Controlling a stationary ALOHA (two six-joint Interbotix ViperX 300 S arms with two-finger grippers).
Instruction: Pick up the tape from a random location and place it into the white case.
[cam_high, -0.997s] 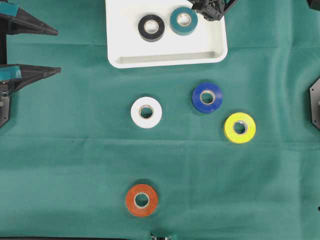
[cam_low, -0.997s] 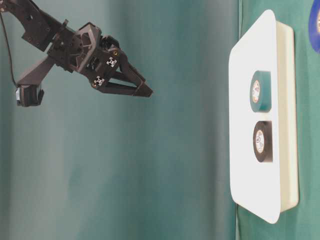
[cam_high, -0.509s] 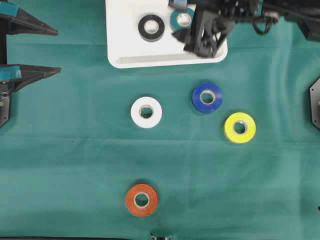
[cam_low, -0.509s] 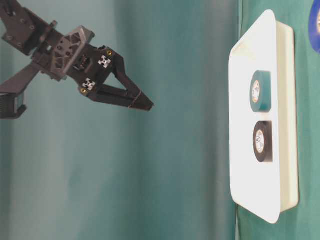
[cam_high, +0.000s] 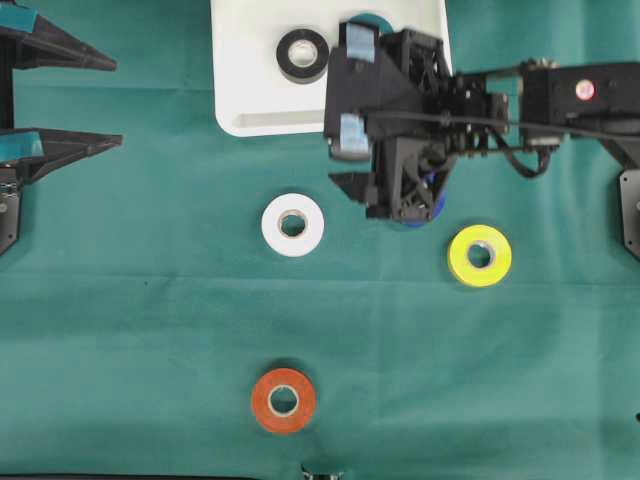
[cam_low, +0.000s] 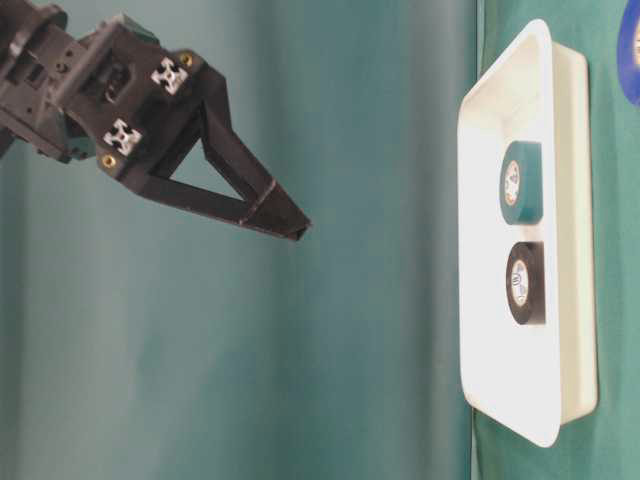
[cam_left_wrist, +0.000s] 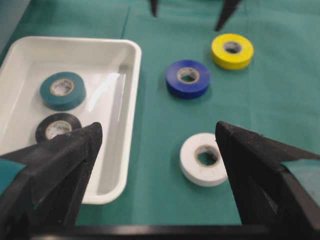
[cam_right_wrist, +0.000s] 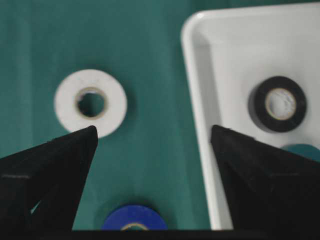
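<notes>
Overhead, the right gripper (cam_high: 352, 135) hangs above the green cloth (cam_high: 150, 330) at the lower right corner of the white case (cam_high: 240, 120), its body hiding most of the blue tape roll (cam_high: 428, 205). Its jaws stand wide apart and hold nothing; in the right wrist view both fingers (cam_right_wrist: 47, 165) frame bare cloth and the case rim, with the white tape roll (cam_right_wrist: 90, 103) ahead on the left and the blue roll's top edge just showing at the bottom. The table-level view shows the gripper high above the table, well clear of the case.

Inside the case lie two rolls flat on the floor: the black tape roll (cam_high: 302, 54) and the teal tape roll (cam_left_wrist: 62, 90), the latter nearly covered by the arm from overhead. Four rolls remain on the cloth: blue and white near the case, the yellow tape roll (cam_high: 479, 255) to the right, and the orange tape roll (cam_high: 283, 400) well apart toward the near edge.

The left gripper (cam_high: 70, 100) rests at the left margin, jaws spread fully, empty.

Judged from this layout, the step in hand is the empty right arm's withdrawal from the case, though the blue roll lies beneath the hand. The next move calls for carrying the open, empty gripper back to the right side, leaving that roll where it lies.
</notes>
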